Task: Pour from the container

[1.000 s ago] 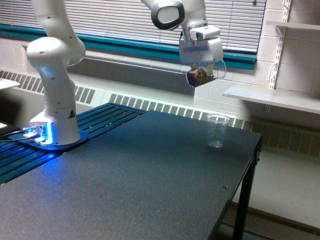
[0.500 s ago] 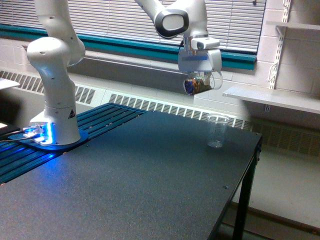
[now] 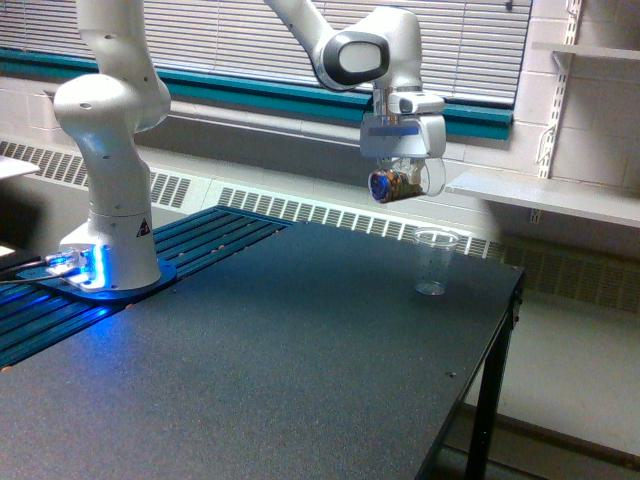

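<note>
In the exterior view the container, a small clear vessel with dark brown and blue contents, hangs tilted on its side in the air. My gripper is shut on it, pointing nearly level from the white arm. A clear tapered drinking cup stands upright on the black table, below the container and a little toward the exterior view's right. The container's mouth faces the exterior view's right. Nothing shows falling from it.
The arm's white base with a blue light stands on a slatted blue platform at the exterior view's left. A white shelf juts out from the wall at the right. The table's right edge drops off just past the cup.
The gripper and container have moved slightly, staying at about the same height. The wrist has turned. The cup has not moved.
</note>
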Tool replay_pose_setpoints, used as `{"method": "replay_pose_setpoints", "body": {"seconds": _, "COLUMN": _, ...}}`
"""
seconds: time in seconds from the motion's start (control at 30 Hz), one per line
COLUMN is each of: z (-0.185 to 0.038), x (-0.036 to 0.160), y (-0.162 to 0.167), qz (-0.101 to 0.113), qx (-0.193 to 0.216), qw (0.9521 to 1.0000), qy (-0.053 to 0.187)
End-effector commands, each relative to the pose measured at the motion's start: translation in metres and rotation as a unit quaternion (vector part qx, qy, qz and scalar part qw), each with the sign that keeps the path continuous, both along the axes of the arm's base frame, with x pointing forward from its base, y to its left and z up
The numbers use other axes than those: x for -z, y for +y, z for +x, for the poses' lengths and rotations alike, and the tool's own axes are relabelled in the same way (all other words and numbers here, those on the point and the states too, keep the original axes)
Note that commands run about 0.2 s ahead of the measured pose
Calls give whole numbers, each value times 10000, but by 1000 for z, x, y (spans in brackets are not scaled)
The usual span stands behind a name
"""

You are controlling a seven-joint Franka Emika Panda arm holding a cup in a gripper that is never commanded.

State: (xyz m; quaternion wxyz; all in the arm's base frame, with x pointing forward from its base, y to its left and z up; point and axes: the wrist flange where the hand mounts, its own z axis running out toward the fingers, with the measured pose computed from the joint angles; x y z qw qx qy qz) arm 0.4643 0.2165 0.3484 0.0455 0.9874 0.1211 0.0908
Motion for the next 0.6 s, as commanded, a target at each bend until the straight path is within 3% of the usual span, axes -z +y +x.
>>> {"method": "replay_pose_setpoints", "body": {"seconds": 0.03, "z": 0, "x": -2, "y": 15, "qz": -60, "qx": 229, "qw": 9997, "qy": -31}}
{"method": "replay_pose_setpoints", "body": {"seconds": 0.6, "z": -2, "x": 14, "y": 36, "qz": -456, "qx": 204, "qw": 9987, "qy": 34}}
